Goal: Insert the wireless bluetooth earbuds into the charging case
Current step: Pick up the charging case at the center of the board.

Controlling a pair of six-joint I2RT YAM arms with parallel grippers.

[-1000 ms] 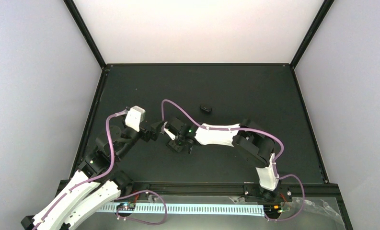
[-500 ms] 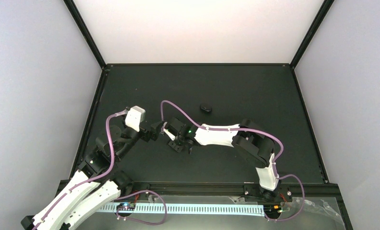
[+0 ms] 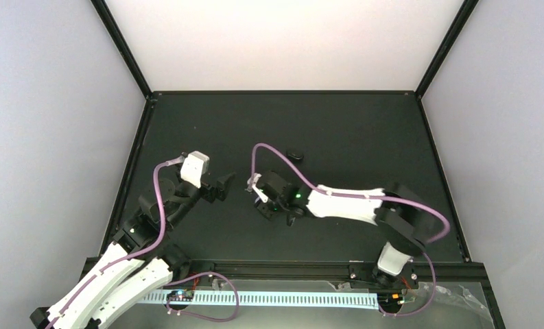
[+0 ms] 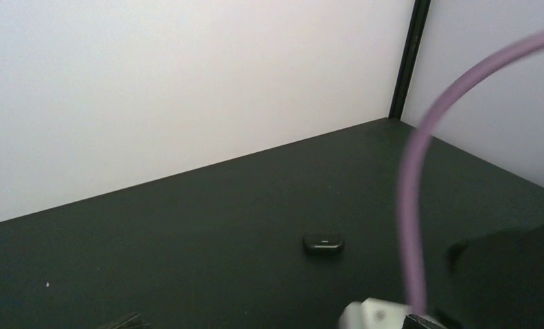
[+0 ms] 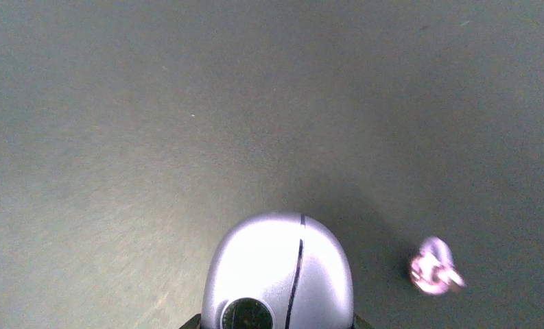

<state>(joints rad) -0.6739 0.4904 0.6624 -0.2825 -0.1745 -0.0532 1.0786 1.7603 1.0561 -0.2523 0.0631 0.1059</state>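
Now gripping the case, one earbud loose beside it

Shows, from the right wrist, the lavender case (image 5: pixel 279 271) filling the lower middle of the view, sharp against a smeared surface (image 5: pixel 152 103). Judged therefore to be clamped in the right end effector (image 3: pixel 267 204), though only dark slivers flank the case at the bottom edge. Presents the case dome outward, with a seam running down its right half; cannot tell from this angle whether the lid is open. Places one lilac earbud (image 5: pixel 435 269) on the surface just right of the case, apart from it and untouched. Finds no second earbud in any view.

Probably holds the case near the earbud so that its pocket can be offered up, or so that it is steadied for the other arm. Shows, from above, the left end effector (image 3: pixel 226 186) spread wide and empty, facing the right one across a small gap. Likely free for picking the earbud, a job calling for a fine pinch on a thing far smaller than the fingers. Leaves a small black oval thing (image 3: pixel 295 155) on the surface beyond both arms, taking no part. Counts insertion as not yet begun.
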